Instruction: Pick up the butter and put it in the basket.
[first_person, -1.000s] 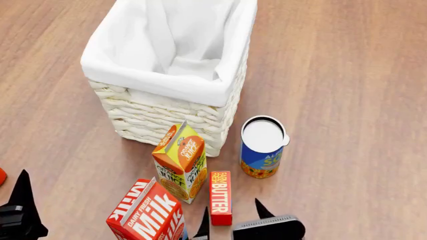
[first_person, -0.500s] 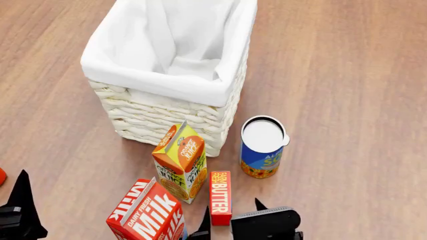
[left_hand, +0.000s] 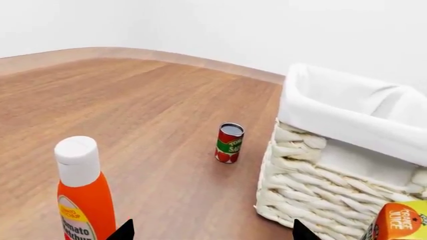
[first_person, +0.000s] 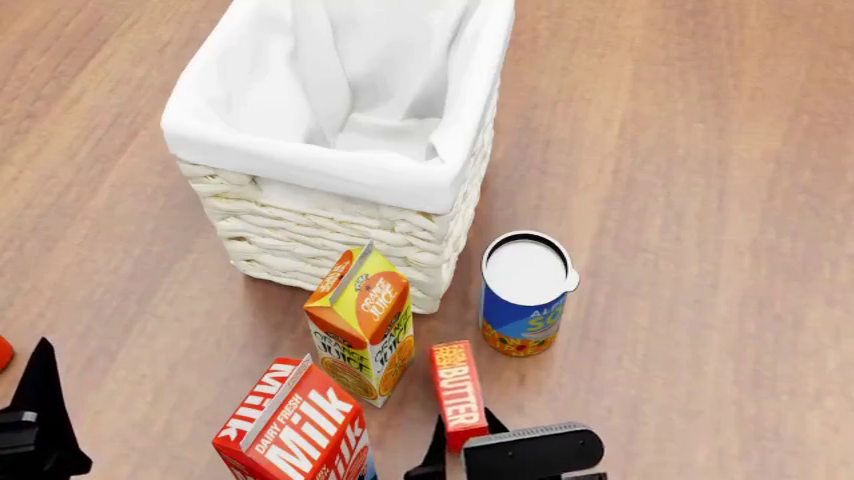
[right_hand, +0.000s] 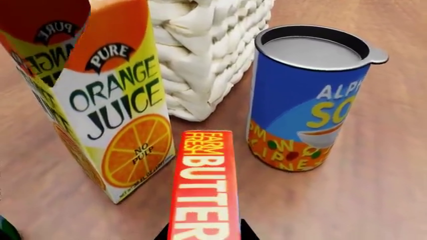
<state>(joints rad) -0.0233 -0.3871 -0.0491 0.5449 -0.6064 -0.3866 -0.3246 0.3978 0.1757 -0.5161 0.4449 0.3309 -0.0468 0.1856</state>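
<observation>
A: What crowded the butter?

B: In the head view it lay low in the frame, just right of centre, a slim red box tilted a little, its near end between the black fingertips of the right gripper. The juice stood just to its left, the milk at lower left, and the soup can above and to its right. All were close but apart from it.

A: Had the gripper got hold of it?

B: The right wrist view showed the butter running down to the bottom edge with a dark fingertip on each side, pressed to its long sides, so the jaws looked closed on the box.

A: And the left gripper?

B: At the lower left corner, holding nothing. In its wrist view only two dark tips showed along the bottom edge, set wide apart.

A: The basket?

B: Upper centre, beyond the juice. White woven wicker, rectangular, with a white cloth liner folded over the rim. Only liner showed inside.

A: Anything else around?

B: The left wrist view showed an orange bottle with a white cap at lower left, and a small red can mid-frame, left of the basket. The floor was smooth wood grain.
</observation>
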